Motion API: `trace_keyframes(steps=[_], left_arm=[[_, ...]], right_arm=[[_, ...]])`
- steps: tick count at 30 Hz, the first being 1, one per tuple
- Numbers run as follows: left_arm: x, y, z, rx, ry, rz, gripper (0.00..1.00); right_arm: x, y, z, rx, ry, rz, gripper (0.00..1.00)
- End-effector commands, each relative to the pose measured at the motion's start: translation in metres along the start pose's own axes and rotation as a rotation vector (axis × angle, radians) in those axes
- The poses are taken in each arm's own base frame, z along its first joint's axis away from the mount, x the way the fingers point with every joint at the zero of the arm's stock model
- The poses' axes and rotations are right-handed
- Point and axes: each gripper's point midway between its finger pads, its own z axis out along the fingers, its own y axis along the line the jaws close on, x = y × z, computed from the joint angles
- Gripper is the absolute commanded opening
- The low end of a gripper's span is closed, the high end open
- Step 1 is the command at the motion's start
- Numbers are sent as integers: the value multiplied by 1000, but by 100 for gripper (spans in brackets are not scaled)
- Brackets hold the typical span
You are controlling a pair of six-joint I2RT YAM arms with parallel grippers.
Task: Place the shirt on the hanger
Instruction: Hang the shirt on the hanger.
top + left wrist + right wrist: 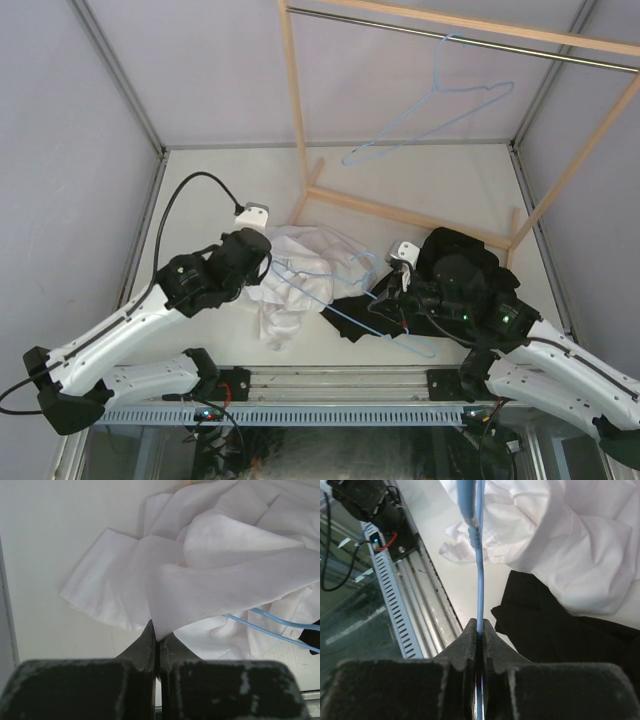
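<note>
Pale worktop [200, 200] beneath a wooden rack, white shirt [300, 275] crumpled mid-surface between both arms, partly over the blue hanger [479, 585]. Left claw [156, 632] clamped together on a shirt fold; right claw [479, 630] pinched on the hanger wire, just beside the black garment [560, 630]. Probably best: lift fabric clear, hold hanger level, then slide its shoulder into the opening without snagging black cloth.

Robot lab test cell indicated: white tabletop [220, 190] enclosed by plain grey panels [60, 120], wooden garment rack [293, 100] set far right, slotted cable duct [320, 414] mounted near edge.
</note>
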Motion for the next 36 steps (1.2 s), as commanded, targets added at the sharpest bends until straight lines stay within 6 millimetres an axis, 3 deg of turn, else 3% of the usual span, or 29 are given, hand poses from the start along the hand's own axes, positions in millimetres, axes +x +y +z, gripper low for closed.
trace_keyframes(steps=[1, 10, 16, 25, 29, 36], left_arm=[[-25, 6, -18, 24, -53, 4, 0], [-64, 10, -45, 71, -123, 43, 0], [-104, 11, -69, 100, -175, 71, 0], [-149, 1, -89, 141, -190, 125, 0], [-157, -11, -90, 169, -189, 154, 0], [-150, -40, -78, 212, -156, 210, 0]], right_arm=[[-20, -12, 1, 82, -58, -14, 0], [-32, -16, 1, 130, -62, -29, 0], [-67, -9, -10, 142, -134, -75, 0], [-132, 6, -31, 139, -286, -163, 0], [-138, 17, -23, 82, -269, -187, 0], [-127, 40, -3, -38, -209, -212, 0]])
